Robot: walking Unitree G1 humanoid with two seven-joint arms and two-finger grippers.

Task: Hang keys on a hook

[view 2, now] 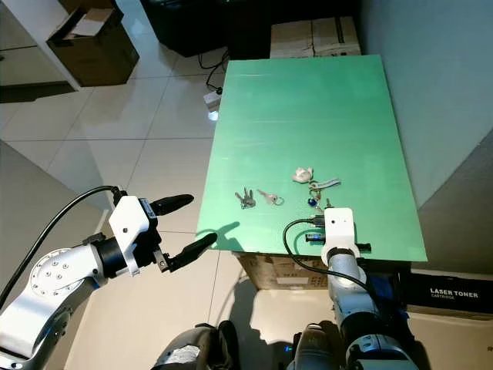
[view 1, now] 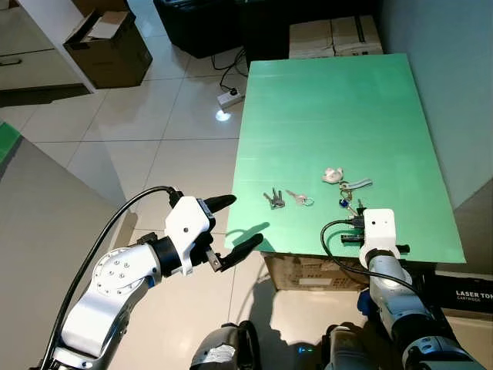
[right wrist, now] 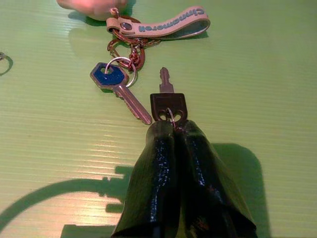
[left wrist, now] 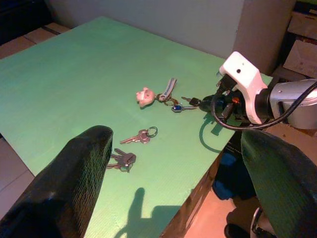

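Observation:
A key bunch lies near the front right of the green table (view 1: pixel 331 100): a pink charm (view 1: pixel 333 175), a tan strap (right wrist: pixel 163 27), a blue-headed key (right wrist: pixel 111 77) and a black-headed key (right wrist: pixel 167 105). My right gripper (right wrist: pixel 171 124) rests low on the table at the bunch's near end, shut on the black-headed key's head and its small ring. Left of the bunch lie three silver keys (view 1: pixel 274 200) and a single key on a ring (view 1: pixel 300 198). My left gripper (view 1: pixel 243 223) hangs open off the table's front left corner, holding nothing.
A grey wall runs along the table's right side. Cardboard boxes (view 1: pixel 335 35) stand behind the table, and an open one (view 1: pixel 112 42) is at far left. A power strip (view 1: pixel 229 97) lies on the tiled floor. A toner box (view 1: pixel 466 297) sits at lower right.

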